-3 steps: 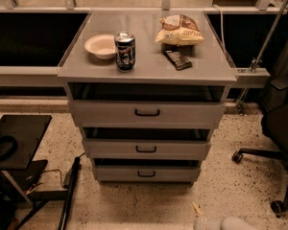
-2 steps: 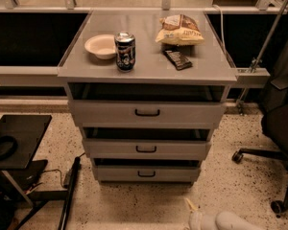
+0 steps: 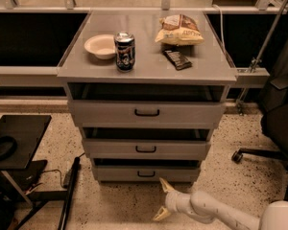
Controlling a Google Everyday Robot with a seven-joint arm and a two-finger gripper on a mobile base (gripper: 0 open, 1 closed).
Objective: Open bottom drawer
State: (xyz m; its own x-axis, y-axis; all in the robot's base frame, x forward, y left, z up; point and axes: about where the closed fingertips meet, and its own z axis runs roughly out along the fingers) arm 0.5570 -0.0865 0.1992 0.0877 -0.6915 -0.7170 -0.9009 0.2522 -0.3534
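The bottom drawer [image 3: 146,173] is the lowest and narrowest of three grey drawers in the cabinet, with a small dark bar handle [image 3: 146,174] at its centre. It sits shut or nearly shut. My gripper [image 3: 163,200] is low in front of the cabinet, just below and to the right of that handle, on the end of my white arm [image 3: 216,212] that comes in from the bottom right. Its two pale fingers [image 3: 166,186] are spread apart and hold nothing. The gripper is not touching the drawer.
The cabinet top [image 3: 149,68] carries a white bowl [image 3: 100,46], a dark can [image 3: 125,51], a chip bag [image 3: 179,30] and a dark bar [image 3: 177,59]. An office chair [image 3: 273,128] stands at the right, a black stand [image 3: 17,140] and cables at the left.
My arm has come further into view from the bottom right, and the gripper has moved level toward the bottom drawer front. The drawers have not moved.
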